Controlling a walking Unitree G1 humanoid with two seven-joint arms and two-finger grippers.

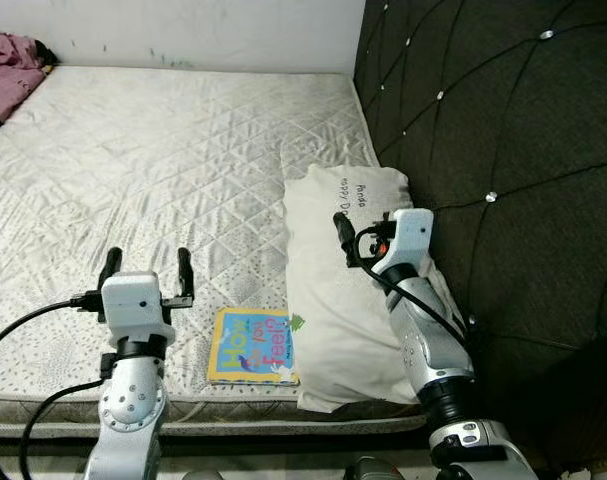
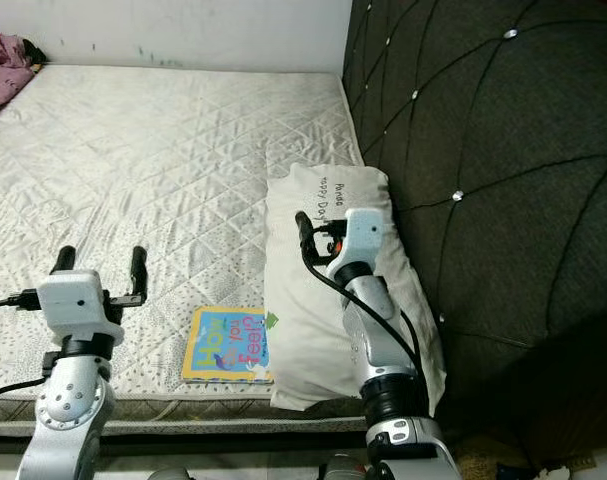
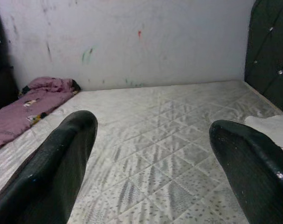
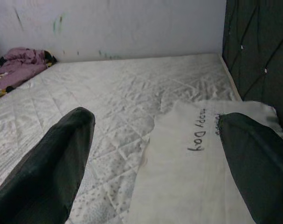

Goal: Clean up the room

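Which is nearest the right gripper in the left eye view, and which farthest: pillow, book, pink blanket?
From the right gripper:
1. Pillow, directly beneath it, by the headboard.
2. Book, to its left, at the mattress's near edge.
3. Pink blanket, far-left corner.

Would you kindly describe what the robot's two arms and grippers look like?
Both arms are silver metal with jointed segments and loose black cables. Each ends in a white boxy wrist housing carrying two long black fingers: the left gripper and the right gripper. The right wrist shows a small red-orange part.
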